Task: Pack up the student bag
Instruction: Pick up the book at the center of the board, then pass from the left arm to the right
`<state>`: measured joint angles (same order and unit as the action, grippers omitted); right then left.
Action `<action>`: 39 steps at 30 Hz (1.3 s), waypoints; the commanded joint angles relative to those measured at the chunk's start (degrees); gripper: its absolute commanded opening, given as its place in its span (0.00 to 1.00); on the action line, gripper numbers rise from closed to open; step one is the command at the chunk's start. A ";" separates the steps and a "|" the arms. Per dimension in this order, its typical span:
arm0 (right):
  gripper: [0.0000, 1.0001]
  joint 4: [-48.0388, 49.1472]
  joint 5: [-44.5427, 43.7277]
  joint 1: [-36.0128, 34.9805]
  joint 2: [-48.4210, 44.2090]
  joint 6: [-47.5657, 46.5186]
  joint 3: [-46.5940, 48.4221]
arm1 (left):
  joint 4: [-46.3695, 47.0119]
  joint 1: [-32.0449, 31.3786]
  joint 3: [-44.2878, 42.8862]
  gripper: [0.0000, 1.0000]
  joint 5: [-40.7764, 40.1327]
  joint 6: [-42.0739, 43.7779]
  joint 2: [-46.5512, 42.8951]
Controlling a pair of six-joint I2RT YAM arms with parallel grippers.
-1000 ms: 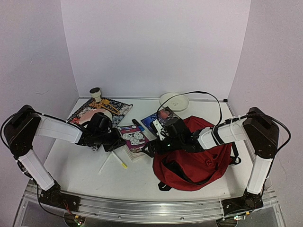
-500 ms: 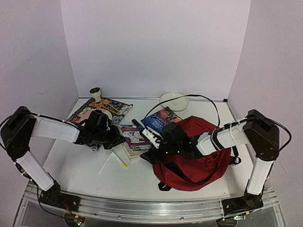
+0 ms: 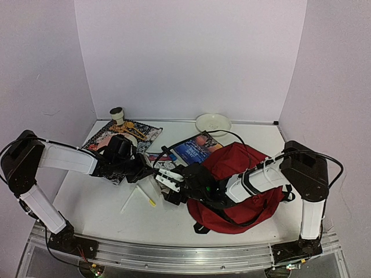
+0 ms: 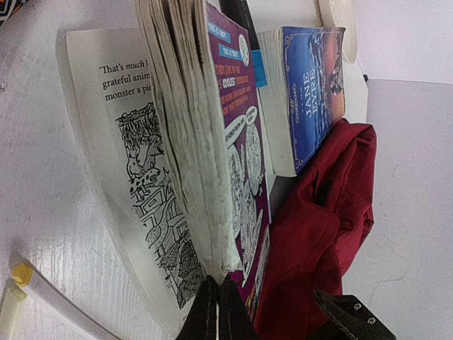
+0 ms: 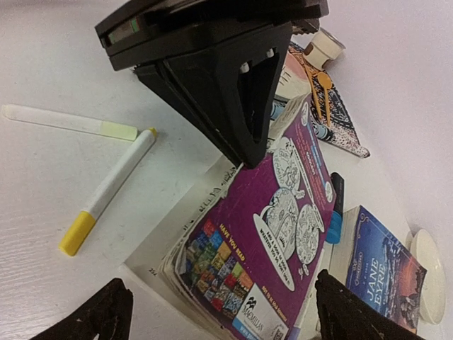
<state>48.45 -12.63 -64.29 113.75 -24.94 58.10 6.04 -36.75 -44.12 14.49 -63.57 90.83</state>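
The dark-red student bag (image 3: 246, 188) lies at the right of the table under my right arm; a fold of the bag (image 4: 318, 234) also shows in the left wrist view. A purple paperback (image 5: 262, 241) stands tilted up, with one page left flat on the table. My left gripper (image 4: 216, 312) is shut on a long edge of the paperback (image 4: 244, 163). From the bag side, my right gripper (image 5: 223, 319) is open, a finger on either side of the book's near end and neither touching it. In the top view the left gripper (image 3: 142, 171) and the right gripper (image 3: 168, 180) nearly meet.
A blue "Jane Eyre" book (image 3: 194, 147) lies behind the paperback against the bag. Two markers with yellowish ends lie in front, and a blue-tipped marker (image 5: 333, 212) lies beside the books. A white bowl (image 3: 213, 123), a patterned cloth (image 3: 124, 134) and a small cup (image 3: 117, 113) sit at the back.
My right gripper has moved left, off the bag and up to the purple paperback, with its jaws closing slightly. The left gripper has stayed at the book.
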 commanded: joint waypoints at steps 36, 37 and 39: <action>0.00 -0.73 -10.15 -0.45 -4.86 -1.06 8.06 | 1.83 3.96 6.22 0.69 -3.42 -1.27 -12.82; 0.00 -0.73 -10.38 -0.46 -5.34 -0.10 8.08 | 1.80 4.11 6.70 0.71 -3.44 -1.44 -13.07; 0.00 -0.72 -11.14 -0.48 -6.15 1.79 8.35 | 1.81 4.18 7.47 0.74 -3.40 -1.76 -13.03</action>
<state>44.59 -20.83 -64.42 112.75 -27.82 64.12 7.09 -33.00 -38.43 12.39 -64.79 79.30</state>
